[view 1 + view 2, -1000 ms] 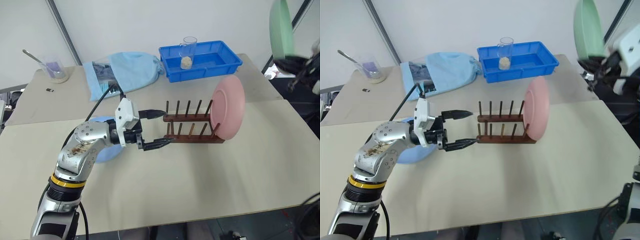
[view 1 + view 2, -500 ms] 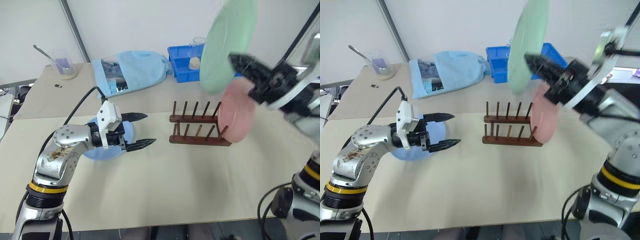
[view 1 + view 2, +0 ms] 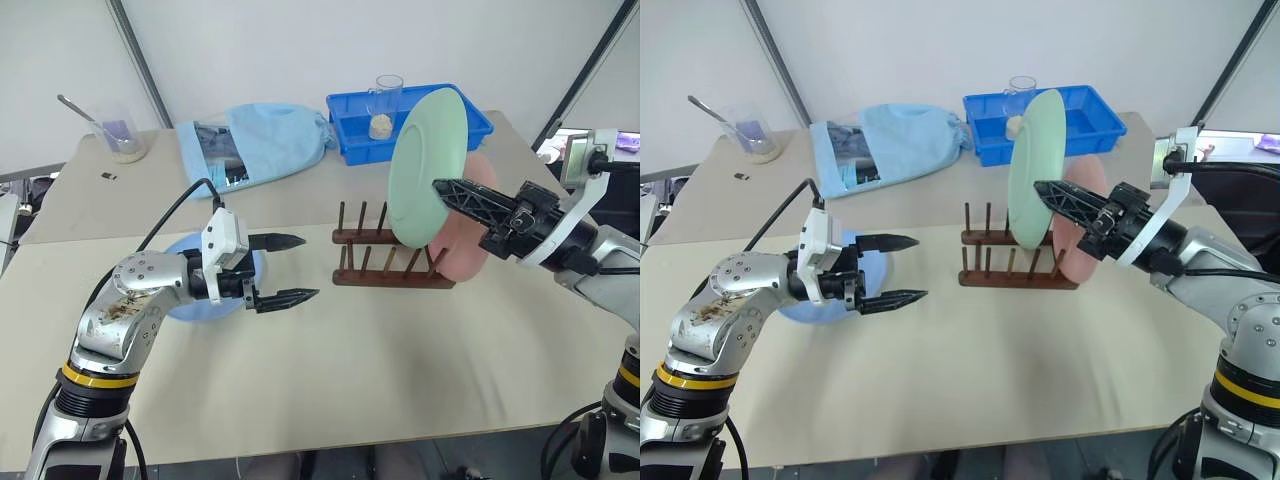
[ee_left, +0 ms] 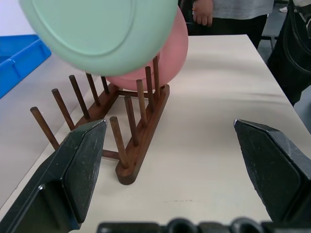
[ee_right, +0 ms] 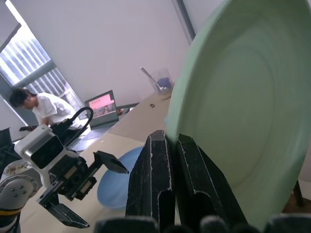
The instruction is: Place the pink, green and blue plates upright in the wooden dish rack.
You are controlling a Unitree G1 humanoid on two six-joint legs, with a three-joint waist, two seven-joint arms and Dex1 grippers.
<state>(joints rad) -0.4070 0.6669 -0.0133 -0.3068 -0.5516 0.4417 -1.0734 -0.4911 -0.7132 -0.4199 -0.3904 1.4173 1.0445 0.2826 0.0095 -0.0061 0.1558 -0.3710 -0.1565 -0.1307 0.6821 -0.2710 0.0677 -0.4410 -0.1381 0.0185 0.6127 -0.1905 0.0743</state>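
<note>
blue plate [image 3: 205, 290]: flat on table [image 3: 400, 380], far L, partly under L arm. Not racked yet, well apart from rack.
L gripper [image 3: 288, 270]: hangs well above table, betw. blue plate and rack, pointing at rack's L end. Jaws spread wide, nothing betw. them, touching nothing.
rack [image 3: 375, 262]: dark wood, mid-table. L-side slots bare, R end taken.
green plate [image 3: 428, 165]: on edge in the air, over rack's R half, tilted, just in front of pink plate. Lower rim near peg tops; can't tell if touching.
pink plate [image 3: 478, 240]: upright at rack's R end, leaning a bit outward. Racked, I'd say.
R gripper [image 3: 1045, 192]: comes in from R, fingers pinched tight on green plate's rim, face toward L arm.
step in hand: green into rack – judged, 1 of 3 in.
how to do well: pick the free slot next to pink, not the same gap. Square plate's edge to the peg rows before lowering; it looks canted now. Drop slow till rim sits betw. base rails, pegs on both faces.
watch: green rim could knock pink, which leans loosely. Rack looks light, a side push may slide it.
release: only once plate stands by itself; open, back out along plate's plane.
L arm: keep off rack till R is done, then blue.
</note>
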